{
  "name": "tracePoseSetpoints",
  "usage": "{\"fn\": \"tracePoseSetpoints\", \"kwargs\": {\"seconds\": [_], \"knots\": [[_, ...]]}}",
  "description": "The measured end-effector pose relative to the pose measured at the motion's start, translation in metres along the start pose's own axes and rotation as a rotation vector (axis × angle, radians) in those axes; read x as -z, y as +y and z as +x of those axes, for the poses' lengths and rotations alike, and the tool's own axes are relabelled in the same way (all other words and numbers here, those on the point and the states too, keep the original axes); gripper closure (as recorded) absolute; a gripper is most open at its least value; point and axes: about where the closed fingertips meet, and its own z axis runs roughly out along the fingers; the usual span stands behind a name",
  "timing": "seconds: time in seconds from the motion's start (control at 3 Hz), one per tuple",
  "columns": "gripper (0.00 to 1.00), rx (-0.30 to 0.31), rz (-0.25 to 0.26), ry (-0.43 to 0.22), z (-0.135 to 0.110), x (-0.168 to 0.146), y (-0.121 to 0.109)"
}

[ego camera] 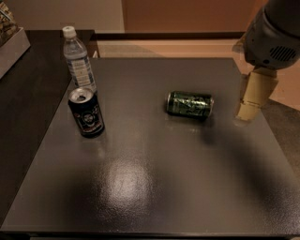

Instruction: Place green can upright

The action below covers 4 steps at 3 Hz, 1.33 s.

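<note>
Likely an office: dark table, carpet, brown wall; hand hangs at right.
</note>
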Motion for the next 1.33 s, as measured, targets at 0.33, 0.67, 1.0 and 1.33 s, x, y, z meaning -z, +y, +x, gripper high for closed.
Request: {"fn": "tracePoseSetpoints", "kwargs": {"seconds": [0.33,0.67,1.0,1.33], "knots": [[0.0,0.016,-0.014,0.012,-0.019,-0.017,-0.02],[0.0,0.03,-0.05,0.028,-0.035,-0.04,-0.033],[0.0,0.03,-0.088,0.051,-0.048,-0.065,-0.039],[0.0,0.028,-0.121,0.066,-0.057,-0.089,-0.037]]}}
